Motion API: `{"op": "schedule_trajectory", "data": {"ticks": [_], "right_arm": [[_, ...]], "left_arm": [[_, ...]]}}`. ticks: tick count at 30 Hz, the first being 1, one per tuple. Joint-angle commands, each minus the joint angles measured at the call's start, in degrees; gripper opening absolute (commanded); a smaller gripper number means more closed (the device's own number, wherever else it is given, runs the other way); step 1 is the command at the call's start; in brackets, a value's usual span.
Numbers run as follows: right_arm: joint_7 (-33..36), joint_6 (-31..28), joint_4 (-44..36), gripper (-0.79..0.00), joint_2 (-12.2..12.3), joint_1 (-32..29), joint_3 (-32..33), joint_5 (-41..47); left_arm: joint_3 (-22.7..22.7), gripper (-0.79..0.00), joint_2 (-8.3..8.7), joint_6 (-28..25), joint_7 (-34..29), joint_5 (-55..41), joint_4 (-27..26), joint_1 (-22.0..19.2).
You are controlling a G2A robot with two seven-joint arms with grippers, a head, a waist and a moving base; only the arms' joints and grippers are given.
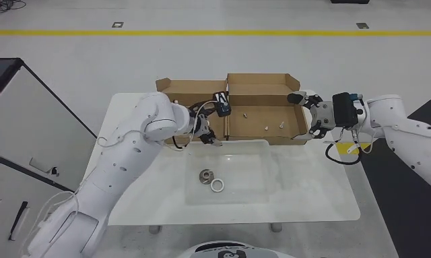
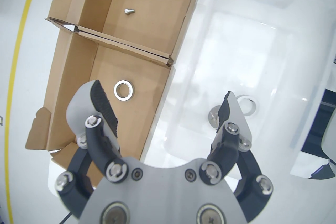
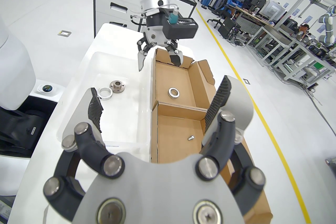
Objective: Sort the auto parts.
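A clear plastic tray (image 1: 249, 170) holds a flanged metal hub (image 1: 206, 175) and a metal ring (image 1: 217, 185). Behind it stand two open cardboard boxes. In the left box (image 1: 192, 93) lies one ring (image 2: 124, 89). The right box (image 1: 259, 89) holds three small bolts (image 1: 267, 126). My left gripper (image 1: 209, 135) hangs open over the edge between the left box and the tray, nothing between its fingers (image 2: 101, 101). My right gripper (image 1: 304, 113) is open and empty at the right box's outer end, looking along both boxes.
The white table (image 1: 316, 190) has free room to the right of the tray and at its front. Both box lids (image 1: 262, 78) fold back on the far side. A yellow floor line (image 1: 215, 32) runs behind the table.
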Motion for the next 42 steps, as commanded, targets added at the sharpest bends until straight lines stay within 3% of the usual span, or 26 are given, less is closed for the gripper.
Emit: {"op": "schedule_trajectory", "data": {"ticks": [1,8,24,34,42], "right_arm": [[0.0,0.0,0.0,0.0,0.0,0.0,0.0,0.0],[0.0,0.0,0.0,0.0,0.0,0.0,0.0,0.0],[0.0,0.0,0.0,0.0,0.0,0.0,0.0,0.0],[0.0,0.0,0.0,0.0,0.0,0.0,0.0,0.0],[0.0,0.0,0.0,0.0,0.0,0.0,0.0,0.0]], "left_arm": [[0.6,0.0,0.89,0.8,-0.8,-0.7,-2.7,0.6],[3.9,0.0,3.13,5.6,-5.6,-7.9,-7.6,0.3],[4.5,0.0,3.18,5.4,-5.4,-9.3,-8.0,0.9],[14.9,0.0,3.46,16.3,-16.3,-16.5,-6.2,-7.3],[22.1,0.0,3.89,15.0,-14.9,-16.3,-2.0,-10.6]]}}
